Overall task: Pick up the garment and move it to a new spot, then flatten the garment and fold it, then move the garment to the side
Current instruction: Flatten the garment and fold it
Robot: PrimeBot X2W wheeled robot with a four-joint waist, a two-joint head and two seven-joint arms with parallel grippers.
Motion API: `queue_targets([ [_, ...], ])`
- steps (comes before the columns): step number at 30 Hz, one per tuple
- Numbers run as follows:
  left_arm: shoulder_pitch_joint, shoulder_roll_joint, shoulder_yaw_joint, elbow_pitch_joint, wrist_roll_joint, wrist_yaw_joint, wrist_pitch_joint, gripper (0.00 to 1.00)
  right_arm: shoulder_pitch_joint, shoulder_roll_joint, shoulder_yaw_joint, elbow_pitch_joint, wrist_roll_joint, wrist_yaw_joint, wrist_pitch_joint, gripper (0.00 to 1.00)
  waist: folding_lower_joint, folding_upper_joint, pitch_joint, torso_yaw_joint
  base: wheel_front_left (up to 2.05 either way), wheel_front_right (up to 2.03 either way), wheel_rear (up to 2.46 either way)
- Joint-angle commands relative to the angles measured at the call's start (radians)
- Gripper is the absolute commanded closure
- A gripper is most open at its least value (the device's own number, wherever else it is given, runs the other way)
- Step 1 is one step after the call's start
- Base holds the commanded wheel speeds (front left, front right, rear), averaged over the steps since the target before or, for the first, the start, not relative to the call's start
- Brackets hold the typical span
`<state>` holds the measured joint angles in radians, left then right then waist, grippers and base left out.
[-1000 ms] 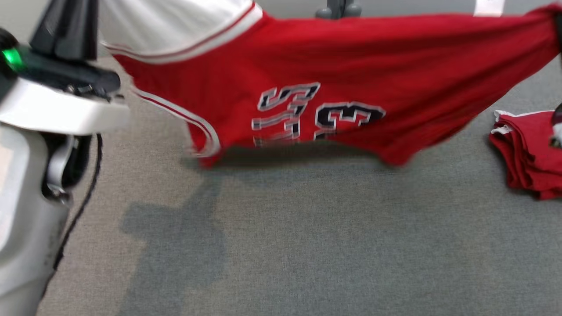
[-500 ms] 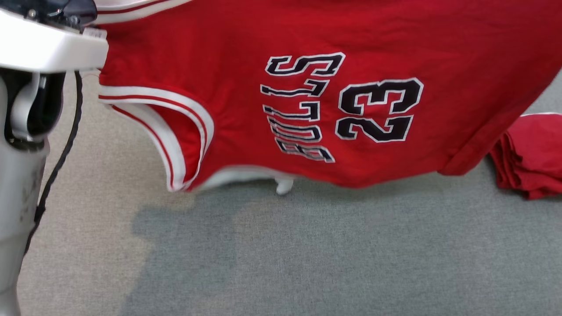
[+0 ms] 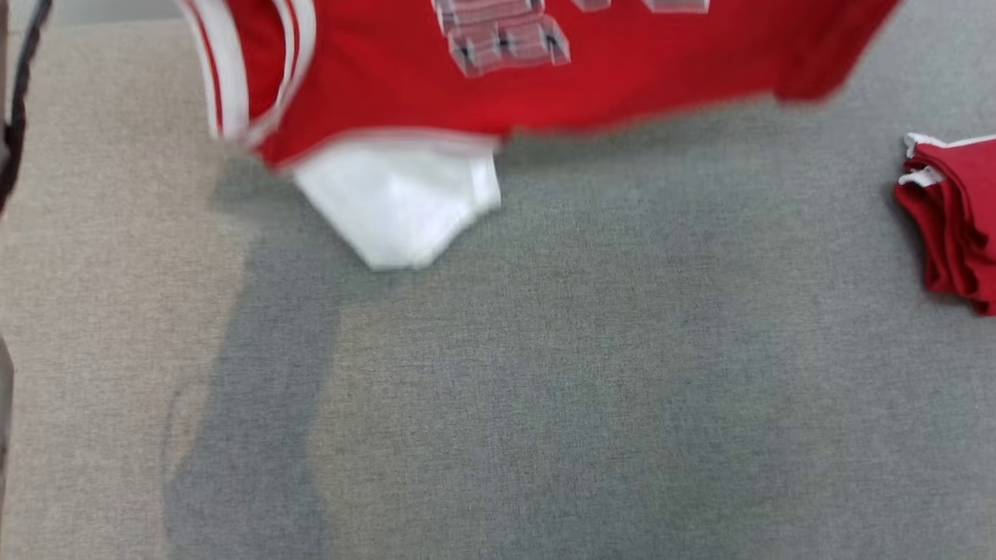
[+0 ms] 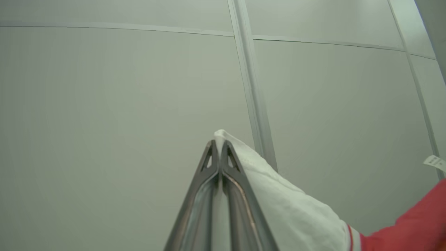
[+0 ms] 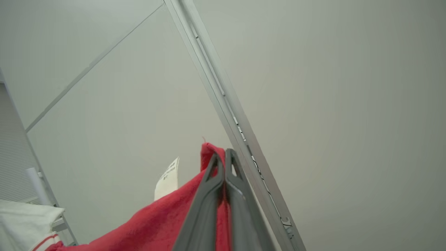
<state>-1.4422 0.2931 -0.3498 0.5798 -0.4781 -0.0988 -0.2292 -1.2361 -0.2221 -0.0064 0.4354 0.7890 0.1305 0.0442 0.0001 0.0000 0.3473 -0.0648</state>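
The garment (image 3: 545, 78) is a red jersey with dark lettering and white trim, hanging blurred across the top of the head view with a white sleeve (image 3: 397, 202) dangling below it. My left gripper (image 4: 219, 144) is shut on the white sleeve edge (image 4: 278, 195). My right gripper (image 5: 223, 155) is shut on a red corner of the garment (image 5: 156, 223), beside its white tag (image 5: 167, 179). Both grippers point up at pale wall panels.
A folded pile of red garments (image 3: 953, 225) lies at the right edge of the grey fabric surface (image 3: 545, 389). A black cable (image 3: 15, 101) hangs at the far left. Pale wall panels with a metal strip (image 5: 226, 104) stand behind the grippers.
The garment has risen in the head view, its lettering now at the top edge and its white sleeve hanging out below. The left arm has left the view.
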Motion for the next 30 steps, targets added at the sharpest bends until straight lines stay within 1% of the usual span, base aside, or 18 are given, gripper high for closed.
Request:
queue_targets([
  [1,-0.025,-0.001,0.001,0.017,0.003,-0.004,-0.008,1.00,-0.021,0.006,0.001,0.023,0.002,0.000,-0.019,1.00,-0.0001,0.0000,0.008,-0.004,0.00,0.00,0.00],
  [5,-0.118,-0.030,-0.002,0.139,0.013,-0.014,-0.029,1.00,-0.140,0.036,0.034,0.184,-0.026,0.000,-0.129,1.00,-0.0001,0.0000,0.005,-0.006,0.00,0.00,0.00],
  [7,-0.131,-0.044,-0.003,0.201,0.013,-0.016,-0.031,1.00,-0.170,0.058,0.061,0.271,-0.039,0.000,-0.157,1.00,-0.0001,0.0000,0.010,-0.005,0.00,0.00,0.00],
  [10,-0.120,-0.078,-0.006,0.310,-0.012,-0.022,-0.030,1.00,-0.201,0.079,0.103,0.409,-0.068,0.000,-0.165,1.00,-0.0001,0.0000,0.022,0.000,0.00,0.00,0.00],
  [13,-0.089,-0.112,-0.013,0.425,-0.040,-0.025,-0.021,1.00,-0.208,0.106,0.128,0.533,-0.073,0.000,-0.175,1.00,-0.0001,0.0000,0.040,0.006,0.00,0.00,0.00],
  [16,-0.040,-0.144,-0.013,0.520,-0.066,-0.029,-0.022,1.00,-0.195,0.129,0.144,0.630,-0.065,0.000,-0.186,1.00,-0.0001,0.0000,0.059,0.011,0.00,0.00,0.00],
  [18,-0.018,-0.159,-0.016,0.564,-0.078,-0.031,-0.024,1.00,-0.188,0.137,0.157,0.674,-0.057,0.000,-0.196,1.00,-0.0001,0.0000,0.077,0.014,0.00,0.00,0.00],
  [22,0.047,-0.182,-0.015,0.621,-0.115,-0.033,-0.029,1.00,-0.149,0.150,0.195,0.724,-0.046,0.000,-0.204,1.00,-0.0001,0.0000,0.103,0.015,0.00,0.00,0.00],
  [24,0.089,-0.196,-0.030,0.624,-0.128,-0.034,-0.029,1.00,-0.108,0.155,0.229,0.716,-0.039,0.000,-0.215,1.00,-0.0001,0.0000,0.103,0.019,0.00,0.00,0.00],
  [27,0.182,-0.202,-0.052,0.600,-0.157,-0.033,-0.034,1.00,-0.012,0.154,0.295,0.671,-0.025,0.000,-0.234,1.00,-0.0001,0.0000,0.092,0.027,0.00,0.00,0.00],
  [30,0.296,-0.187,-0.058,0.534,-0.175,-0.033,-0.036,1.00,0.127,0.137,0.362,0.600,0.018,0.000,-0.264,1.00,-0.0001,0.0000,0.073,0.028,0.00,0.00,0.00],
])
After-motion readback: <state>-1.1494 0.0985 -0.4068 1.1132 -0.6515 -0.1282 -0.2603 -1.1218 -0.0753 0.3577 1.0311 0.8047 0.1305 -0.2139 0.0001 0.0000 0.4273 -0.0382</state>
